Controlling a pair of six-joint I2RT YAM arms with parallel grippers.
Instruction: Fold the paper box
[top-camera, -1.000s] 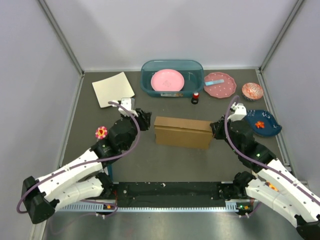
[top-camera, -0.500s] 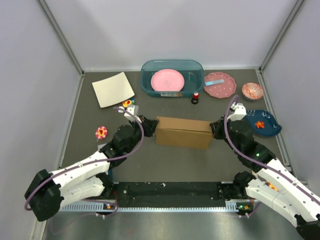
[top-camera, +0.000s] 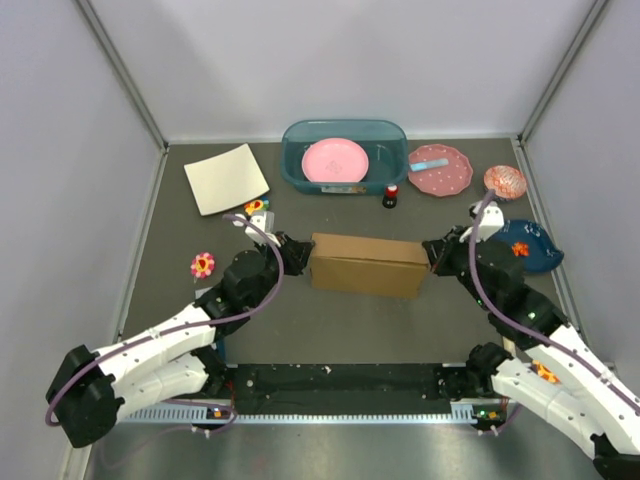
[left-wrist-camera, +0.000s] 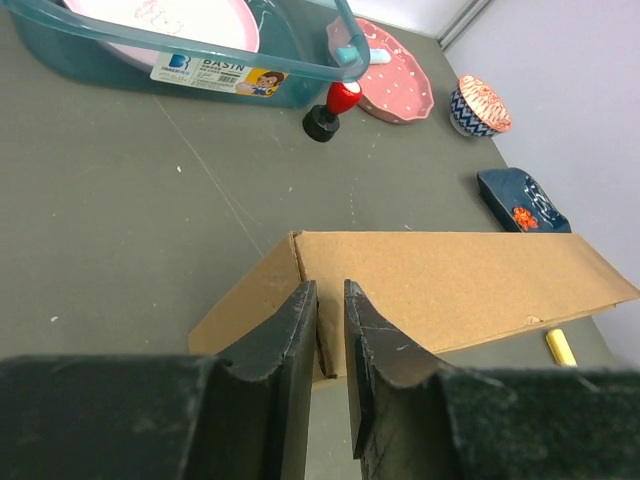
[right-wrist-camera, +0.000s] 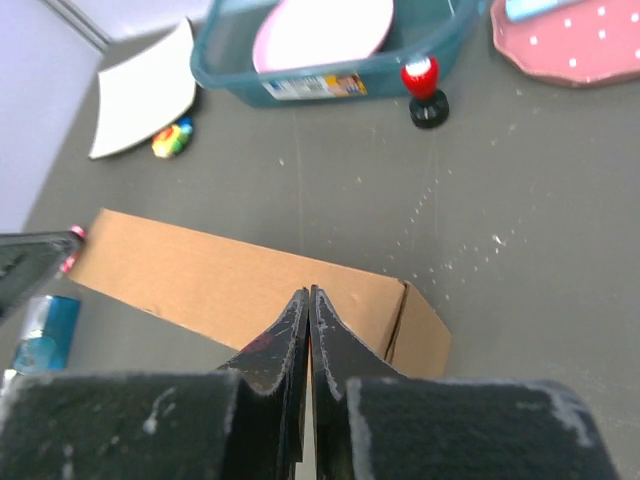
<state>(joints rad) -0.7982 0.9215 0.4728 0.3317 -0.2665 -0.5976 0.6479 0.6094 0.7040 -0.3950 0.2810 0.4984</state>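
A plain brown corrugated cardboard paper box (top-camera: 367, 265) lies near the middle of the dark grey surface (top-camera: 350, 325), folded into a long, shallow rectangular block with its lid face up and its long side turned a little off square. Its top is smooth and unmarked, the corner folds are crisp, and the short left end wall slopes into shadow in the left wrist view. The box sits between the two arms, well in front of the teal plastic basin (top-camera: 292, 170) holding a round pink plate (top-camera: 336, 160). The left gripper (top-camera: 297, 252) is at the box's left end corner with only a narrow gap between its fingers (whether any cardboard is pinched there cannot be told). The right gripper (top-camera: 432, 256) is at the box's right end, its fingers pressed fully together and holding nothing.
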